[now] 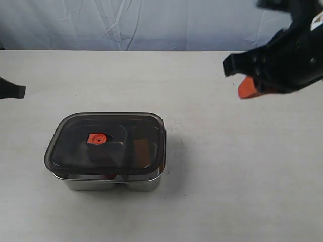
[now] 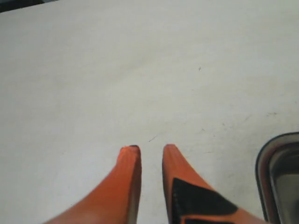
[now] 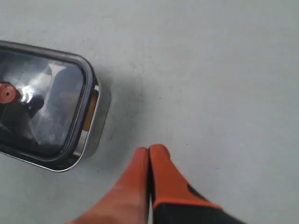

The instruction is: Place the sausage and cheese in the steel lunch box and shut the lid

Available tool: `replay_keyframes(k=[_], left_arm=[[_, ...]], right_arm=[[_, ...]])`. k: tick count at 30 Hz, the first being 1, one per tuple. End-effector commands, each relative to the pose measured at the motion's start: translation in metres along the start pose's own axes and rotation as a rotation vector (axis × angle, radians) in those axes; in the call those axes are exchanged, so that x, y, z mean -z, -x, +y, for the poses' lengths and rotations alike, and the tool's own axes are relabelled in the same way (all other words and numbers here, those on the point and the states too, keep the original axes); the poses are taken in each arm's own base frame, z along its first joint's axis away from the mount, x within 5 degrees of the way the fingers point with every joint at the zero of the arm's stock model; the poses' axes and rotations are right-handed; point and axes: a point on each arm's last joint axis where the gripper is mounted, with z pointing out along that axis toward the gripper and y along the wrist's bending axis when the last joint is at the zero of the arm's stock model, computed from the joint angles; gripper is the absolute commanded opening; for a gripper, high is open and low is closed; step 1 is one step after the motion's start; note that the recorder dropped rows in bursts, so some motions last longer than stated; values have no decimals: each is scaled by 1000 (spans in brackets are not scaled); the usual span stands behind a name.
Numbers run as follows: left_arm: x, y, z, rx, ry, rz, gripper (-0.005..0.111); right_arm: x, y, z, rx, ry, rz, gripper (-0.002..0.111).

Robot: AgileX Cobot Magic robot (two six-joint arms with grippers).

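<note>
Closing stage, with the lunch box point(image 1: 112, 182) as landmark. The lid point(image 1: 126, 126) is lying over the lunch box, its orange tab point(image 1: 96, 138) facing up; whether it is pressed fully home cannot be told. Through the smoky plastic a yellow-orange patch, probably the cheese point(image 3: 90, 109), is showing at the box's right end, and a red glimpse under the front rim is probably the sausage point(image 1: 109, 176). The box's long axis is running from one arm's side to the other. The right gripper point(image 3: 149, 149) is hovering past the box's right short end, above the table point(image 1: 227, 176), fingertips pressed together and holding nothing. The left gripper point(image 2: 150, 148) is waiting off the box's left short end, fingertips slightly apart and empty (only a corner of the box is showing in its view). Any final press would fall downward onto the lid; the left arm is looking nearer.
</note>
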Motion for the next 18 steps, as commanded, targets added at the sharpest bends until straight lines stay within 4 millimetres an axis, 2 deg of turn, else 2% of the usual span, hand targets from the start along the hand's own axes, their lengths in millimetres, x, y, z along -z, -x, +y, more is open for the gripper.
replay_keyframes(k=[1,4,11,15,18], left_arm=[[-28,10,-3,46,-13,15,18],[-51,9,-10,42,-42,39,18],[-105,-9,-26,124,-89,174,18],[-120,-11,-32,195,-117,182,18],[-125,-11,-35,227,-127,182,18]], right_arm=[[-34,-14,-8,7,40,37,-1],[-45,-23,-7,25,92,75,-1],[-50,-35,2,57,234,96,-1],[-55,-43,1,60,251,112,-1],[-60,-49,-3,46,237,115,-1]])
